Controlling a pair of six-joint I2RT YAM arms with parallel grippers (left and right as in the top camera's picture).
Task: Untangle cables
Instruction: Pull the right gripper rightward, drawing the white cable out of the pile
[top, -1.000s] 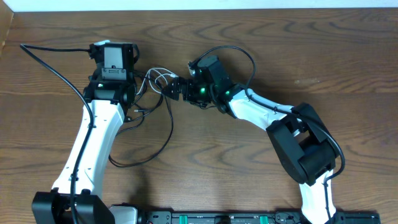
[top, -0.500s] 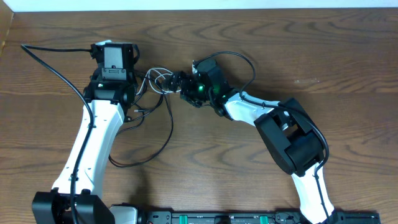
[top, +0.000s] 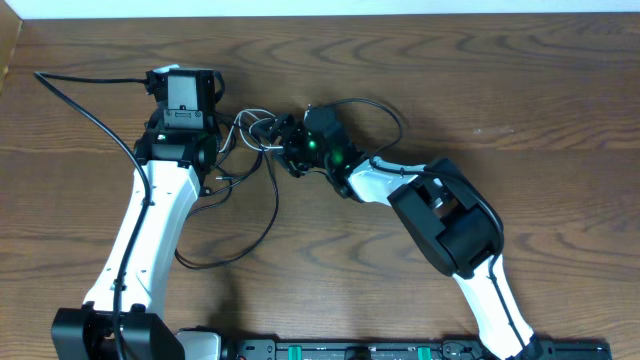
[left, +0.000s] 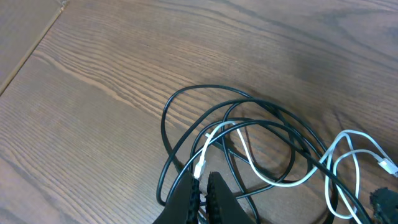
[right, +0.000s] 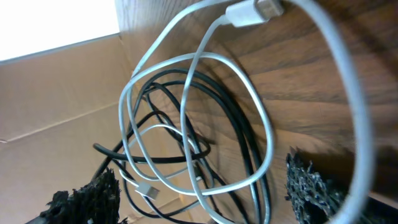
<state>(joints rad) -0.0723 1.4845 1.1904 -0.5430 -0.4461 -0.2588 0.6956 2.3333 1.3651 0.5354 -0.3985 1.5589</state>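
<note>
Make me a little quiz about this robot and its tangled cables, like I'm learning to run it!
1. True or false: the right fingers stand wide apart, with loops of the cables between them.
2. Pick one: the left fingers are A. pressed together, B. wide open, C. out of sight.
3. Fill the gap: the cables are black and ____.

Key: 1 true; 2 A; 3 white.
</note>
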